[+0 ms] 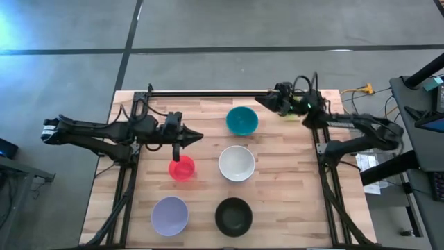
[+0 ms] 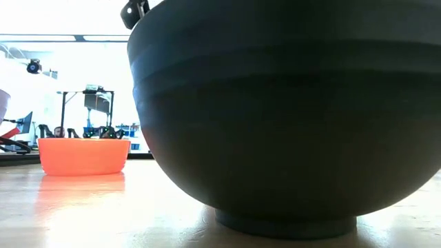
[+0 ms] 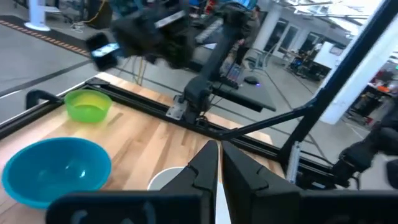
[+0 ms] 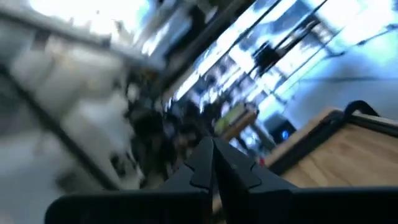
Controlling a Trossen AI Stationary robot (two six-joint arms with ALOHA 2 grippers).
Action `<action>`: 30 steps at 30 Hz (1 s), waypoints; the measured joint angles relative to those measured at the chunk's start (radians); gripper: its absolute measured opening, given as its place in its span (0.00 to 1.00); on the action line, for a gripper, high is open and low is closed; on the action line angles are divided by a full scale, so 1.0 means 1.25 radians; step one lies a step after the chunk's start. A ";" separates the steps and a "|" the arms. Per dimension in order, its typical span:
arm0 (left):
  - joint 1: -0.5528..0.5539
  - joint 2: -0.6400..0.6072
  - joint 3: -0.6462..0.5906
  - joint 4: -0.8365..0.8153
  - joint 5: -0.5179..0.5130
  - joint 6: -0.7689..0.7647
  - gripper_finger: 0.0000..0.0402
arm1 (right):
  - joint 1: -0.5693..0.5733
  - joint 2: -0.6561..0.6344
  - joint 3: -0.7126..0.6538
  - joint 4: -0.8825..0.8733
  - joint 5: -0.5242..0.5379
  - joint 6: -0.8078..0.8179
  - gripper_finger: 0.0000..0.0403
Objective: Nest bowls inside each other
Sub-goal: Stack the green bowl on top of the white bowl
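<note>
Bowls sit unnested across the worktop, red bowl (image 1: 182, 169) near the left edge under the left gripper (image 1: 179, 147), jaws nearly shut and empty, held level high above the table, while the right gripper (image 1: 267, 99), likewise pinched, moves quickly at the far edge.

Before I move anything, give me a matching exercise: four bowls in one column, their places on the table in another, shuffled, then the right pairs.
Bowls:
1. teal bowl
2. red bowl
3. black bowl
4. lavender bowl

Places:
A. beside the white bowl, on the left arm's side
B. on the left arm's side of the front edge
C. between the white bowl and the back rail
D. closest to the low camera, filling its view

Pairs: 1-C, 2-A, 3-D, 4-B
</note>
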 joint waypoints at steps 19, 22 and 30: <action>-0.019 -0.017 -0.005 -0.006 0.060 0.019 0.01 | -0.057 0.062 0.429 -1.279 0.090 -1.251 0.05; -0.017 -0.010 -0.009 -0.006 0.048 0.046 0.01 | -0.044 0.062 0.429 -1.308 0.090 -1.304 0.11; -0.016 0.006 -0.010 -0.005 0.026 0.058 0.01 | -0.005 0.062 0.377 -1.305 0.119 -1.376 0.33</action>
